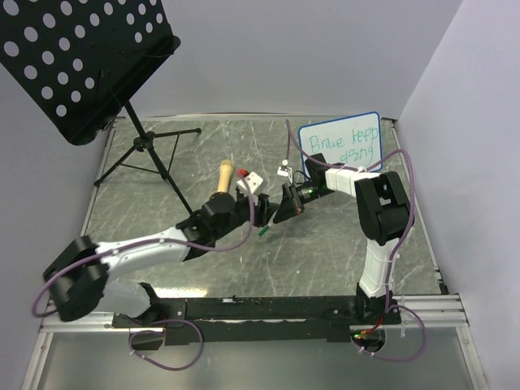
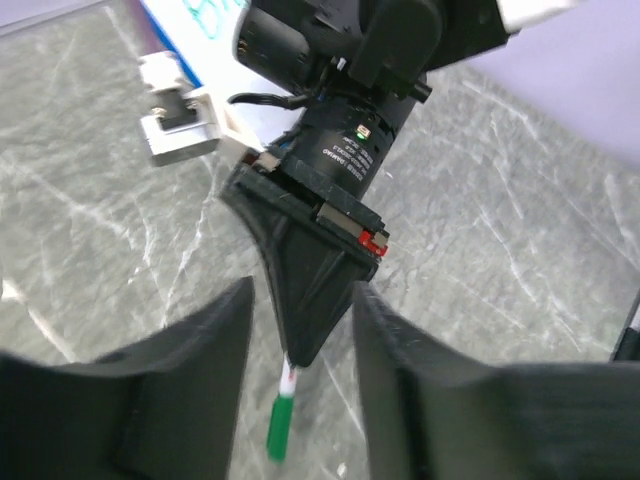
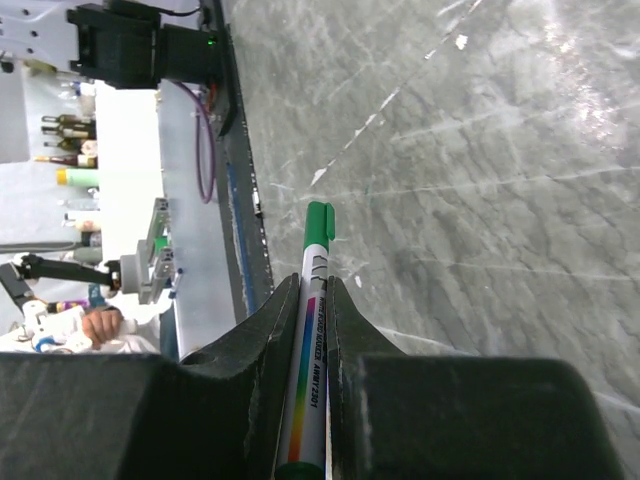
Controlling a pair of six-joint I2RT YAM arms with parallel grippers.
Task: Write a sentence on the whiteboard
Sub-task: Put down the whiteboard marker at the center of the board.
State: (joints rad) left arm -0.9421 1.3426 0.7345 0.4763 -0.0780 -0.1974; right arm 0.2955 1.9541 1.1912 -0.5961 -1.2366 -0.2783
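At the far right corner of the table [image 1: 341,236] stood the whiteboard [image 1: 341,122], with the green sentence [image 1: 329,138] on it in two lines. Mid-table, the left fingers [image 2: 200,360] stood apart, flanking the right fingers [image 3: 250,350], which were clamped on a green marker [image 3: 308,380].

Lighting bright and even, coming from overhead. Glaring in pale streaks off glossy table [image 1: 325,244], strongest toward upper right in right wrist view. Casting only faint, soft shadows on table. Blurring near fingers [image 2: 190,400] into dark, featureless mass in left wrist view. Rendering marker [image 3: 310,350] print sharp in right wrist view, washing out background along left edge there. Showing sentence [image 1: 345,142] crisp but small from top.
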